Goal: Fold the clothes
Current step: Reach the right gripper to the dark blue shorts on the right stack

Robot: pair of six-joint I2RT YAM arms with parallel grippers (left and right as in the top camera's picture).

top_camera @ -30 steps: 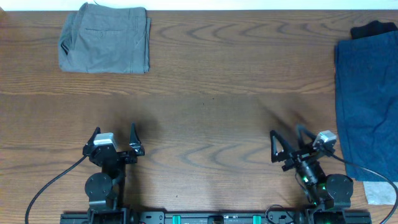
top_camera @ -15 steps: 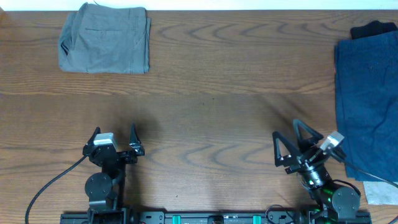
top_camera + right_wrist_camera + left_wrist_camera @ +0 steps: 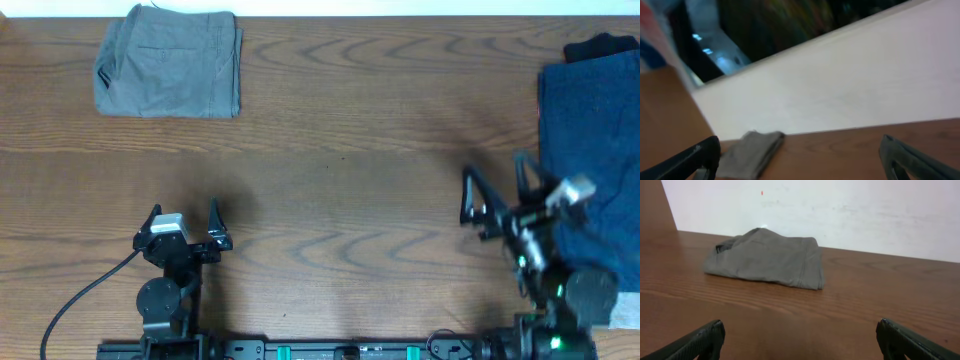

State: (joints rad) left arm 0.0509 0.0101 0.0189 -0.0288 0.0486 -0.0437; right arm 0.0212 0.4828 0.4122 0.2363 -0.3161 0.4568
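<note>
The dark navy-blue shorts (image 3: 590,150) lie spread flat at the table's right edge in the overhead view. My right gripper (image 3: 496,188) is open and empty, raised above the wood just left of the shorts' lower part; its arm overlaps the shorts' lower edge. The shorts are out of the right wrist view, where the open fingers (image 3: 800,160) frame the white wall, wood and the grey-olive shorts. My left gripper (image 3: 184,218) is open and empty near the front left, far from the shorts. Its fingers (image 3: 800,342) show at the bottom corners of the left wrist view.
Folded grey-olive shorts (image 3: 170,63) lie at the back left, also showing in the left wrist view (image 3: 767,257) and right wrist view (image 3: 747,152). A black garment (image 3: 603,47) lies behind the navy shorts. A pale patch (image 3: 627,310) is at the front right. A white wall (image 3: 840,210) backs the table.
My right arm has lifted and swung forward and to the right, toward the navy shorts, with its gripper open throughout. The left arm has not moved.
</note>
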